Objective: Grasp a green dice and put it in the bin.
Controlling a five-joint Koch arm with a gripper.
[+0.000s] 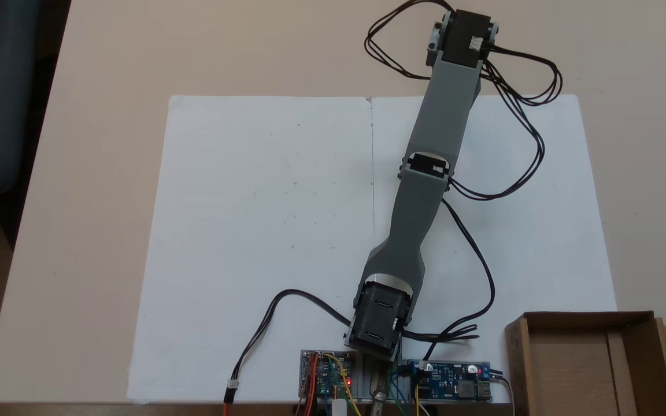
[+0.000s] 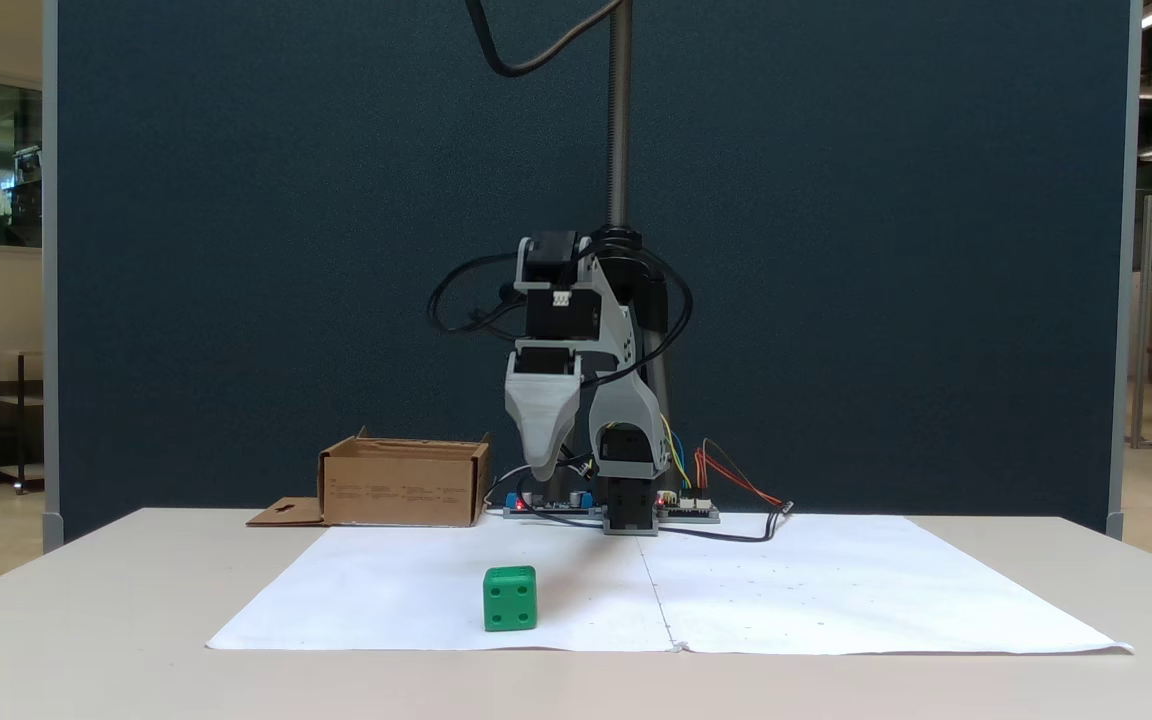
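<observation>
Two angles on one grey arm [image 1: 425, 190] at a beige table [image 1: 107, 69]. Rises from a base at the middle of one table edge, between two circuit boards [image 1: 451, 386] with small red lights, and stretches out across a white paper sheet [image 1: 263, 202] as far as the sheet's opposite edge.

From the level view: gripper [image 2: 541, 465] pointing down at a tilt, well above the sheet, touching nothing. Impossible to tell whether the jaws stand spread or pressed together (one pale grey tip showing, whatever lies behind it hidden).

Green dice [image 2: 510, 598] on the sheet, close to the sheet edge farthest from the base and just left of the centre seam in that view. Sits flat, four-pip face to the camera, below the gripper and clear of it.

Bin [image 2: 404, 492] over a corner of the sheet, near the table edge on the base side, just beside the circuit boards: brown cardboard, low walls, a flap with a hang-hole cutout lying outward on the table. Stands left of the arm in the level view, well apart from the dice.

Behind it all, a dark blue partition [image 2: 886, 250] and a metal pole [image 2: 620, 110].
</observation>
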